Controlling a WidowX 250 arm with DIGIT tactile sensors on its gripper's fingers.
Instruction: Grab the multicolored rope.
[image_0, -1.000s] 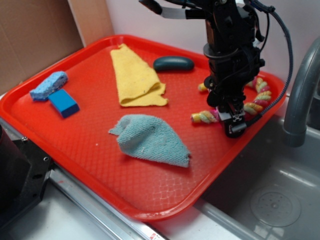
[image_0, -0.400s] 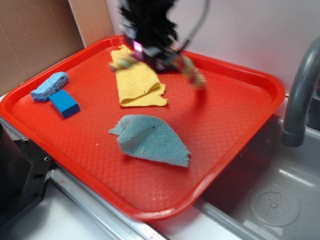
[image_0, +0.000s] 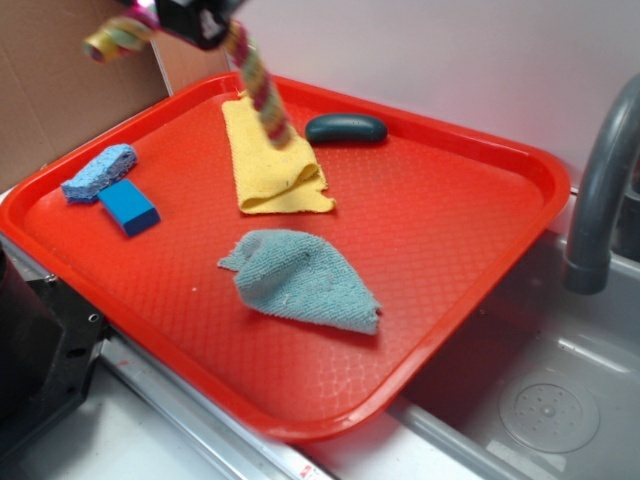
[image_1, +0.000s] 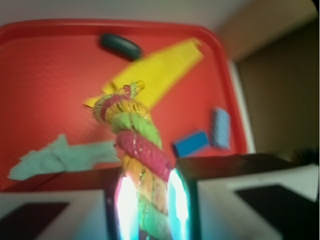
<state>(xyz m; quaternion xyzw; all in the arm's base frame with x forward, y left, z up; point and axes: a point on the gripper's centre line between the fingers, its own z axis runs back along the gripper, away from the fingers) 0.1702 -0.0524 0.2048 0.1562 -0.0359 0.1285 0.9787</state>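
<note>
Red tray surface (image_0: 470, 215) | multicolored rope (image_0: 255, 85) now lifted clear of it, above yellow cloth | claw (image_1: 148, 200) pinching rope | grab looks done

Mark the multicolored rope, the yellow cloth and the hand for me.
multicolored rope (image_0: 258, 85): exterior view, on the hanging strand below the grip.
yellow cloth (image_0: 268, 160): exterior view, middle of the flat cloth.
hand (image_1: 148, 197): wrist view, midway between the two fingers, shut on the rope.

you saw the multicolored rope (image_0: 255, 85), twisted pink, yellow and green, hung in the air at far left, both ends drooping.
</note>
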